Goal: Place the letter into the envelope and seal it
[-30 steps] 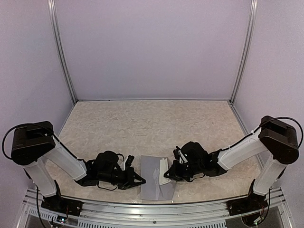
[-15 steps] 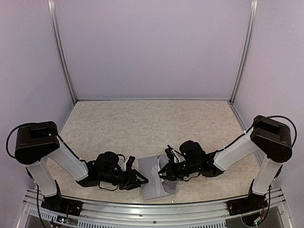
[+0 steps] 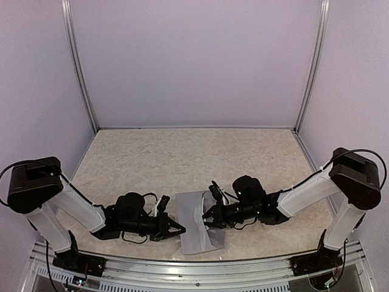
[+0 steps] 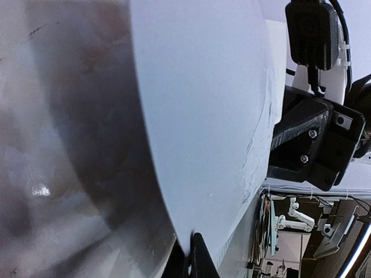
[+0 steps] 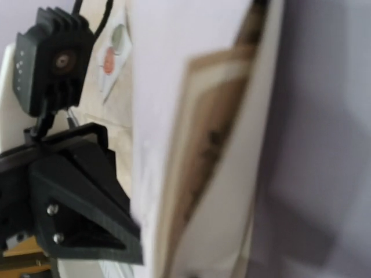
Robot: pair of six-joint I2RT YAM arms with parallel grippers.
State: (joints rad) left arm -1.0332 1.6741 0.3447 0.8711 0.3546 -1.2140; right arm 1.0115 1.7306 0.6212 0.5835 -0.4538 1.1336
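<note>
The grey envelope (image 3: 196, 236) lies near the table's front edge, between both arms. My left gripper (image 3: 181, 230) is at its left edge. In the left wrist view the fingertips (image 4: 195, 259) are shut on the rim of a raised grey layer of the envelope (image 4: 203, 116). My right gripper (image 3: 207, 219) reaches in from the right, shut on the cream letter (image 3: 205, 210), which rests over the envelope's upper right part. In the right wrist view the folded letter (image 5: 232, 174) fills the middle, blurred, hiding my fingers; grey envelope paper (image 5: 324, 145) is to its right.
The beige stone-patterned table (image 3: 194, 158) stretches back to lilac walls with metal corner posts (image 3: 82, 79). A metal rail (image 3: 194, 267) runs along the front edge just below the envelope. The two grippers sit a few centimetres apart.
My right gripper has carried the letter slightly leftward over the envelope. My left gripper opened briefly and shut again on the envelope's left edge, and its arm has drawn slightly left.
</note>
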